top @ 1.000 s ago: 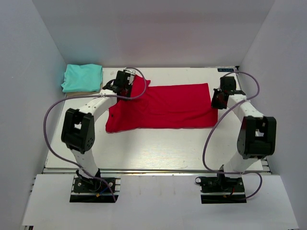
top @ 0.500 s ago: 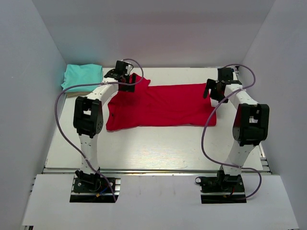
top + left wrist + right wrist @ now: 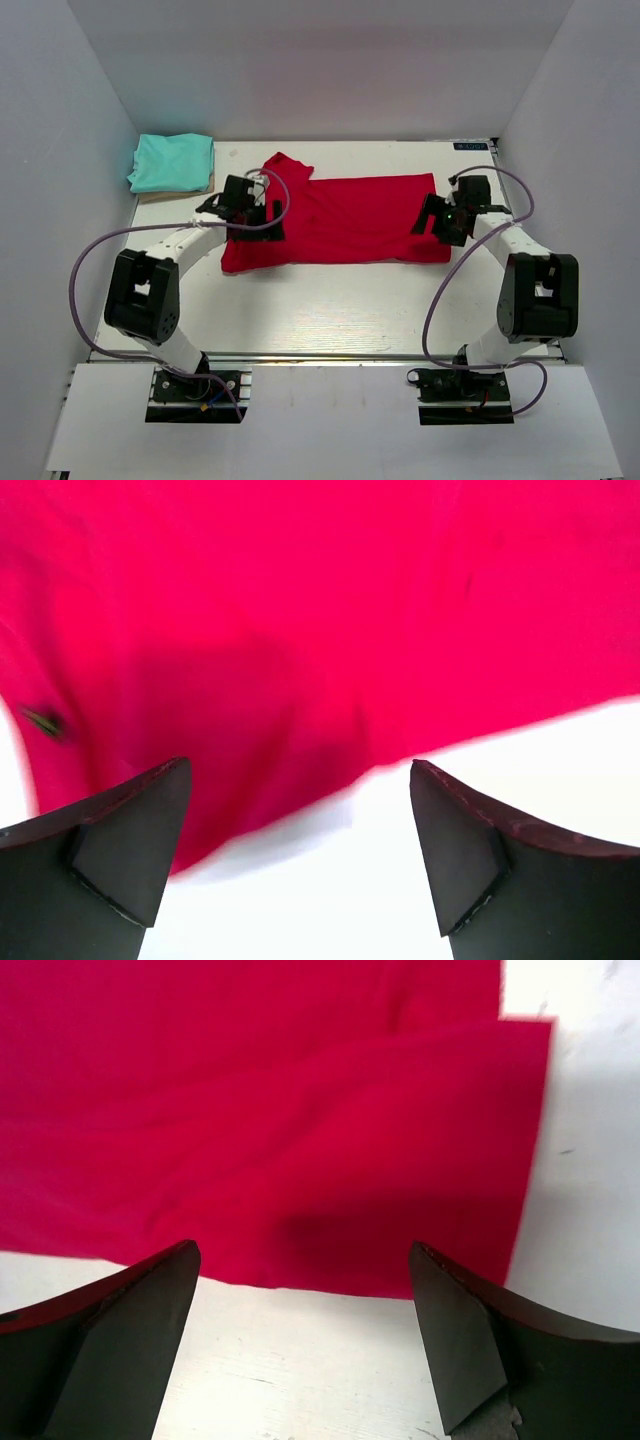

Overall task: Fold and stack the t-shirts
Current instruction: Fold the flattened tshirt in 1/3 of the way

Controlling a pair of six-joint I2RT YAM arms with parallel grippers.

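Note:
The red t-shirt point(image 3: 340, 220) lies spread flat across the middle of the white table, one sleeve pointing to the far left. The teal t-shirt point(image 3: 172, 162) rests folded in the far left corner. My left gripper point(image 3: 248, 210) hovers over the red shirt's left part, open and holding nothing. In the left wrist view the left gripper point(image 3: 300, 860) frames the red t-shirt's near edge. My right gripper point(image 3: 437, 220) hangs open over the shirt's right end. In the right wrist view the right gripper point(image 3: 305, 1330) reaches over the red t-shirt's near edge.
White walls close in the table on the left, right and back. A metal rail point(image 3: 320, 355) runs along the near edge by the arm bases. Purple cables point(image 3: 90, 270) loop beside each arm. A tan strip point(image 3: 165, 195) shows under the teal shirt.
Both grippers were shut on the red shirt's far corners a second ago; both have opened and let go. The arms swung toward the back, then came nearer over the shirt.

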